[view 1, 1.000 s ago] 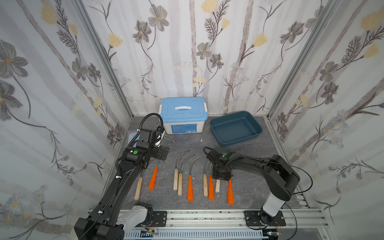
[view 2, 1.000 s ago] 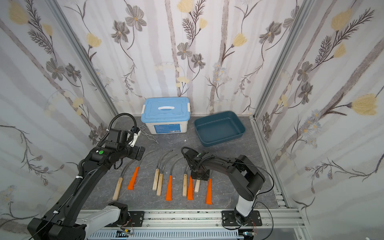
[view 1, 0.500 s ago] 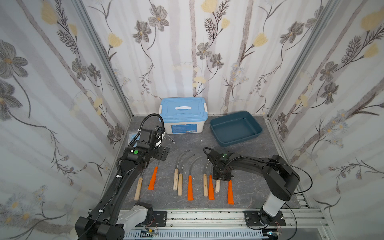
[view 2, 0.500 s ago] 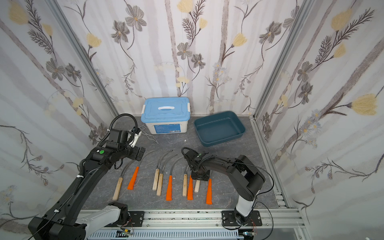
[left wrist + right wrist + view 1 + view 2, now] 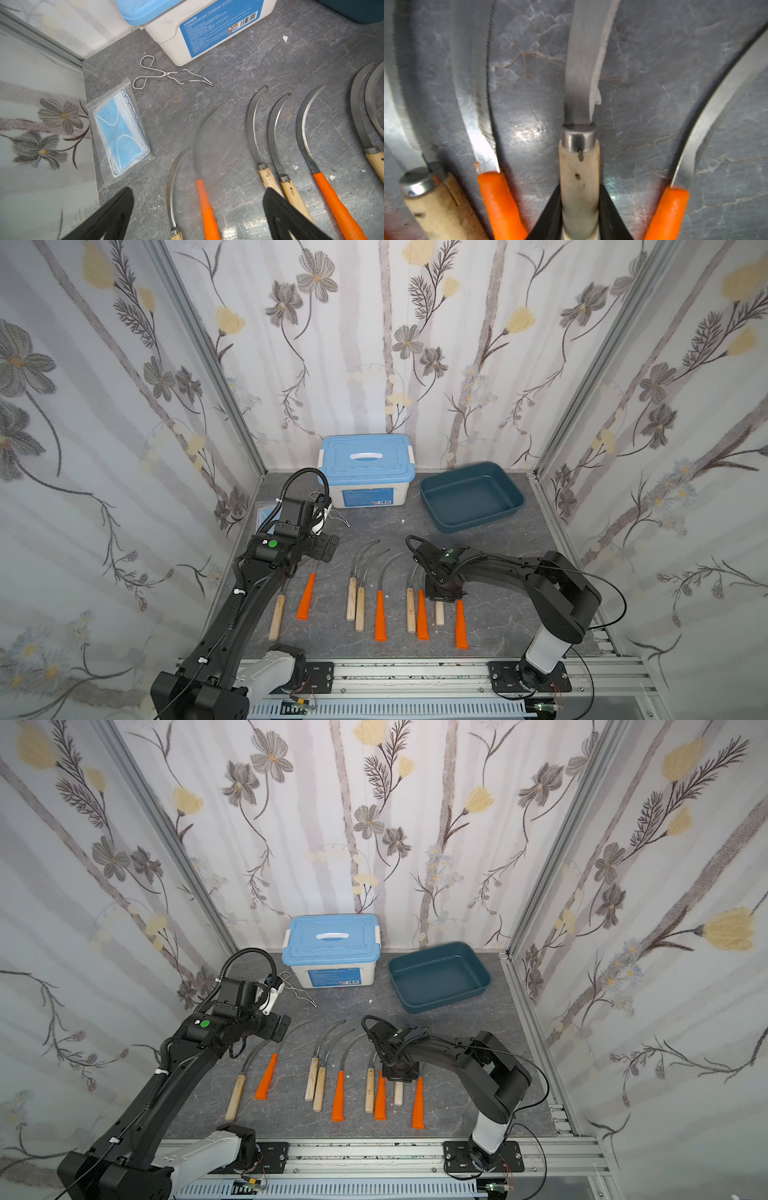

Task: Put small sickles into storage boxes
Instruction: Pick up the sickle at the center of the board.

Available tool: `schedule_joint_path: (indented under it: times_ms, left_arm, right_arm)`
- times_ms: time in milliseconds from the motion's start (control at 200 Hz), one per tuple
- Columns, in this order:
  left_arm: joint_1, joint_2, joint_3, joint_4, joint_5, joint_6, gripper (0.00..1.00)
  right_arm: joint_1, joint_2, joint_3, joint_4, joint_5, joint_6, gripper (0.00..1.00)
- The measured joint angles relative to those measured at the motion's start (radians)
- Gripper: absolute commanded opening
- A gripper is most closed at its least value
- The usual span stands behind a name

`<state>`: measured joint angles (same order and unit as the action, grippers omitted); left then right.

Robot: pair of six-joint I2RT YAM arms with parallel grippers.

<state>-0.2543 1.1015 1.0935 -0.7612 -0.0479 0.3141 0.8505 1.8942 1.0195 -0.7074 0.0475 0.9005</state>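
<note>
The right end effector [image 5: 579, 193] clamps a wooden-handled sickle [image 5: 578, 158], lower centre; the left end effector [image 5: 198, 193] gapes wide open.

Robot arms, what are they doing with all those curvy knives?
They're putting small sickles away in a box. The right gripper is pinching one wooden-handled sickle by its handle, in the row on the table, between two orange-handled sickles. The left gripper hangs open above the other end of the row, holding nothing. The blue tray at the back has nothing in it yet.
</note>
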Motion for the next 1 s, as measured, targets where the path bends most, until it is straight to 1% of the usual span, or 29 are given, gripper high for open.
schedule_joint_path:
  times_ms: [30, 65, 110, 265, 525, 550, 654, 814, 999]
  left_arm:
    - [0.0, 0.0, -0.002, 0.002, 0.0, 0.0, 1.0]
    - [0.0, 0.0, -0.002, 0.002, 0.0, 0.0, 1.0]
    - [0.0, 0.0, -0.003, 0.003, 0.0, 0.0, 1.0]
    - [0.0, -0.003, -0.004, 0.01, 0.0, 0.001, 1.0]
    - [0.0, -0.014, -0.003, 0.024, 0.0, 0.014, 1.0]
    - [0.0, -0.014, -0.003, 0.024, 0.0, 0.017, 1.0]
    - [0.0, -0.012, 0.002, 0.025, 0.0, 0.019, 1.0]
    - [0.0, -0.009, 0.01, 0.024, 0.0, 0.019, 1.0]
    - [0.0, -0.009, 0.023, 0.014, 0.0, 0.023, 1.0]
  right_arm:
    - [0.001, -0.002, -0.002, 0.0, 0.003, 0.0, 0.23]
    - [0.002, -0.005, -0.004, 0.001, 0.004, 0.0, 0.18]
    - [0.004, -0.009, -0.006, 0.002, 0.007, -0.001, 0.13]
    - [0.009, -0.024, -0.018, -0.002, 0.007, -0.003, 0.1]
    - [0.025, -0.072, -0.018, -0.007, 0.006, -0.005, 0.09]
    - [0.027, -0.079, -0.017, -0.009, 0.006, -0.008, 0.08]
    - [0.038, -0.117, -0.003, -0.023, 0.006, -0.02, 0.08]
    - [0.068, -0.209, 0.017, -0.046, -0.002, -0.044, 0.07]
    - [0.107, -0.367, 0.054, -0.08, -0.011, -0.068, 0.08]
